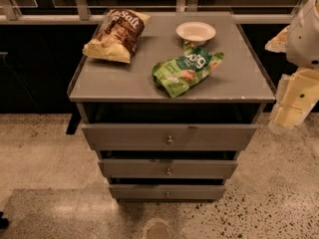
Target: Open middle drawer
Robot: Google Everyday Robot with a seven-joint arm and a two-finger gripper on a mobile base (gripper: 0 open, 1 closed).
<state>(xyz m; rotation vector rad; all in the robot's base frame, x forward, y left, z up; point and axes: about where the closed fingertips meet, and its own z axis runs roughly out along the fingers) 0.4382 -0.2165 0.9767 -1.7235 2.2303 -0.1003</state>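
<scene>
The middle drawer is the second of three grey flat fronts in a grey cabinet, with a small brass knob at its centre. A dark gap shows above its front. The taller top drawer is above it and the slim lowest drawer is below it. My gripper is pale and blurred at the right edge of the view. It hangs beside the cabinet's right front corner at a height above the cabinet top, apart from the cabinet and from the knob.
On the cabinet top lie a brown and yellow chip bag at the back left, a green snack bag in the middle and a white bowl at the back. A railing and dark glass stand behind. Speckled floor lies in front.
</scene>
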